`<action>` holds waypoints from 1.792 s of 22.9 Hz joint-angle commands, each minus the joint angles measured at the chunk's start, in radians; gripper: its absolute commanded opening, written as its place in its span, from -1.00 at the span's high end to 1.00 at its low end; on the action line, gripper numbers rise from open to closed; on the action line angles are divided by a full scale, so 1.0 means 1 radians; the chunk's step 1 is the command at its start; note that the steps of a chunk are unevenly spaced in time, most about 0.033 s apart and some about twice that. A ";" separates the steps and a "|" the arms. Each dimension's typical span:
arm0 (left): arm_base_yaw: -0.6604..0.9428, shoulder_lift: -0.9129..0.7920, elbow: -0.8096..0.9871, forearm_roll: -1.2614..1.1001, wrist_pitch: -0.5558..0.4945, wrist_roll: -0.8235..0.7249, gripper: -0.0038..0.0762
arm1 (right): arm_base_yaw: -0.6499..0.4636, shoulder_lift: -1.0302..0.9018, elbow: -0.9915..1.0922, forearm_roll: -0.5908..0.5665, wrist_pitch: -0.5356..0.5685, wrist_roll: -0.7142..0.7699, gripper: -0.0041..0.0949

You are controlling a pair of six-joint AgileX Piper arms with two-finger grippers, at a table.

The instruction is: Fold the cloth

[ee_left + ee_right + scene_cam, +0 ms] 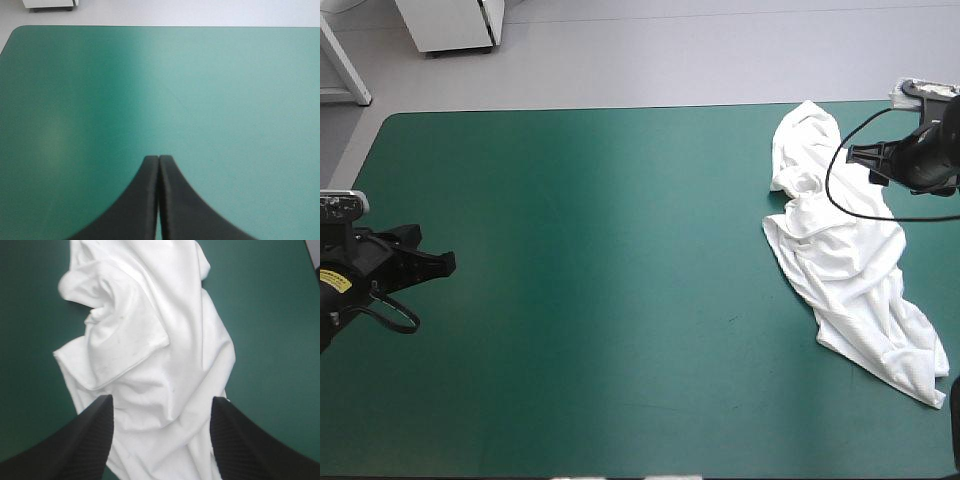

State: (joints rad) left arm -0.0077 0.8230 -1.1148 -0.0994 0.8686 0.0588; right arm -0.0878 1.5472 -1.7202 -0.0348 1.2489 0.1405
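White T-shirt [850, 260] lies crumpled in a long heap on the teal-green table [620, 330]. Its near end is at about 4 o'clock by the right edge, and it runs back to about 2 o'clock near the far edge. At 9 o'clock, well apart from it, the left fingers [150, 200] are pressed together over bare table. Farther back, at 2 o'clock, the right fingers [95, 430] stand spread over the heap's far part, white folds showing between and ahead of them.
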 commanded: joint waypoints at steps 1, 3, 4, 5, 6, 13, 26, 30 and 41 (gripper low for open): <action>0.001 -0.007 -0.032 -0.013 -0.070 -0.005 0.93 | -0.036 0.065 -0.046 0.011 -0.031 -0.018 -0.19; 0.001 -0.005 -0.032 -0.013 -0.070 -0.005 0.93 | -0.039 0.114 -0.050 0.035 -0.049 -0.020 -0.19; 0.001 -0.001 -0.032 -0.013 -0.070 -0.005 0.93 | -0.039 0.158 -0.050 0.041 -0.076 -0.037 -0.19; 0.001 -0.001 -0.032 -0.013 -0.066 -0.005 0.93 | -0.039 0.187 -0.050 0.041 -0.088 -0.037 -0.19; 0.001 -0.001 -0.032 -0.013 -0.064 -0.005 0.93 | -0.039 0.227 -0.050 0.041 -0.103 -0.037 -0.19; 0.001 -0.001 -0.032 -0.013 -0.059 -0.005 0.93 | -0.040 0.424 -0.050 0.011 -0.171 -0.037 -0.19; 0.001 -0.001 -0.032 -0.007 -0.059 -0.005 0.93 | 0.010 0.550 -0.050 0.153 -0.098 -0.107 0.94; 0.001 -0.001 -0.032 -0.008 -0.059 -0.005 0.93 | 0.072 0.539 -0.050 0.173 -0.098 -0.121 0.96; 0.001 -0.001 -0.032 -0.008 -0.059 -0.005 0.93 | 0.488 0.524 -0.235 0.402 -0.066 -0.177 0.95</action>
State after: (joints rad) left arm -0.0077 0.8230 -1.1148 -0.0986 0.8725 0.0588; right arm 0.3377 2.1355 -1.8922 0.2998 1.1664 -0.0185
